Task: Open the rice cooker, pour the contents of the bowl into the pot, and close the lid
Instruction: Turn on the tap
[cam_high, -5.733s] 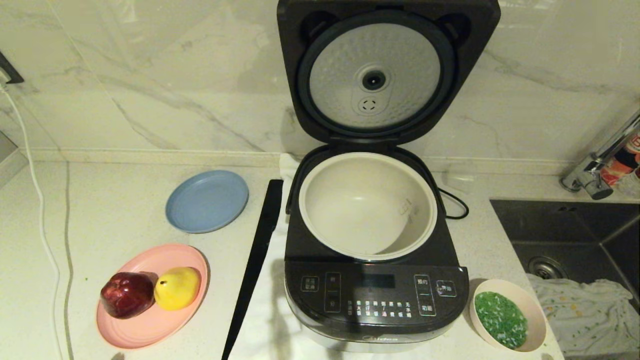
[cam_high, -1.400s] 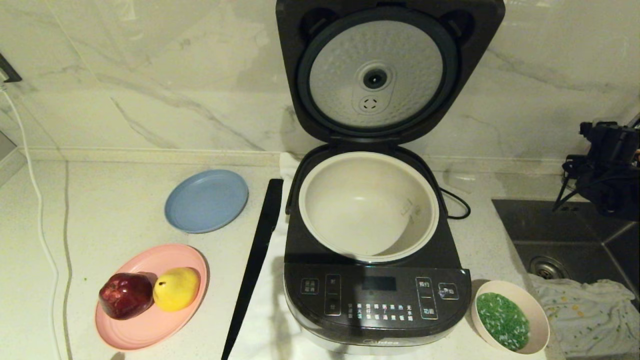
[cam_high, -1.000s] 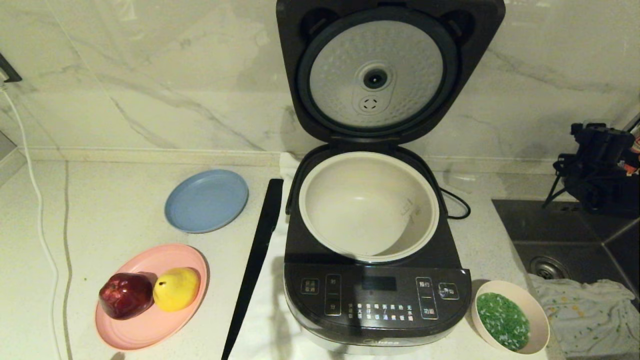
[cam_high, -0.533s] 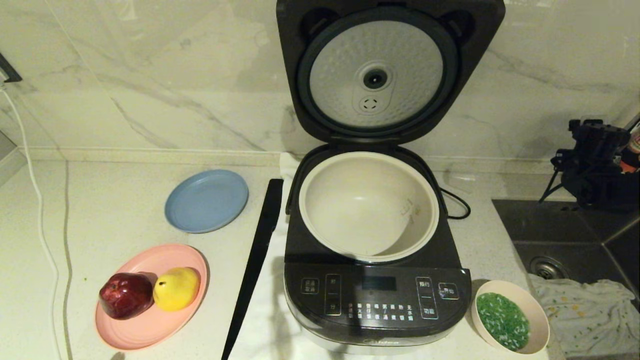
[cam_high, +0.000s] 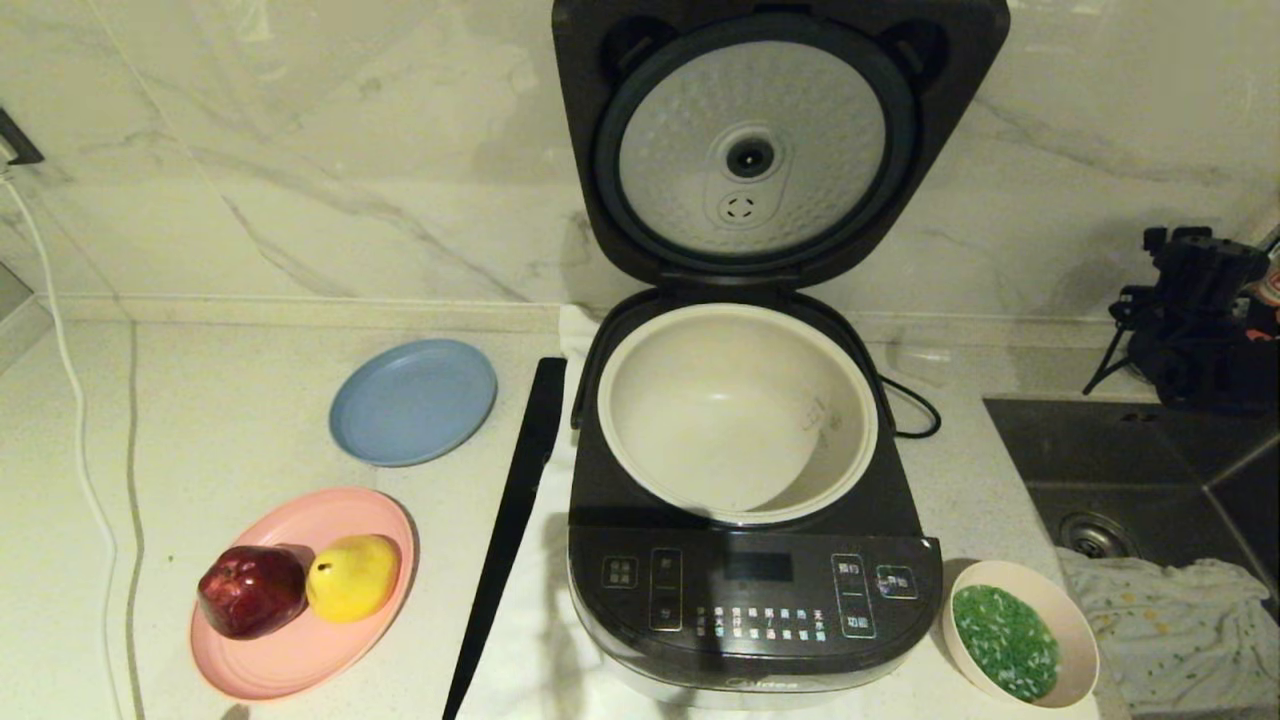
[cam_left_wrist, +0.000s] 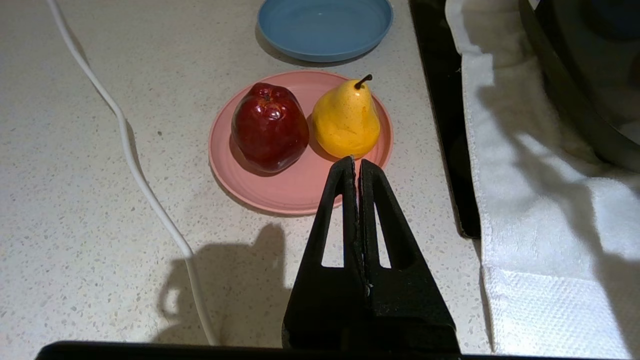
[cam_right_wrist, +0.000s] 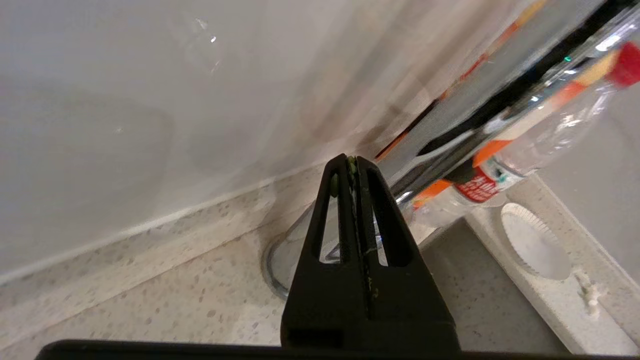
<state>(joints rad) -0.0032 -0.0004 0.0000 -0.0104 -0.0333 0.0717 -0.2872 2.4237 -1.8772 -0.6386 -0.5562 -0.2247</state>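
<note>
Countertop bowl (cam_high: 1020, 645) sits well apart from right end effector (cam_right_wrist: 352, 162).

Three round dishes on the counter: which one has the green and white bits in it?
The small pale pink bowl at the cooker's front right. The pink plate holds an apple and a pear; the blue plate holds nothing.

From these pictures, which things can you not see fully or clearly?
- Lid: head view, top edge cuts it off; its outer side faces away.
- Panel labels: head view, too small to read.
- Tap: right wrist view, blurred; in the head view the right arm covers it.
- Rice cooker: left wrist view, the picture edge crops it.
</note>
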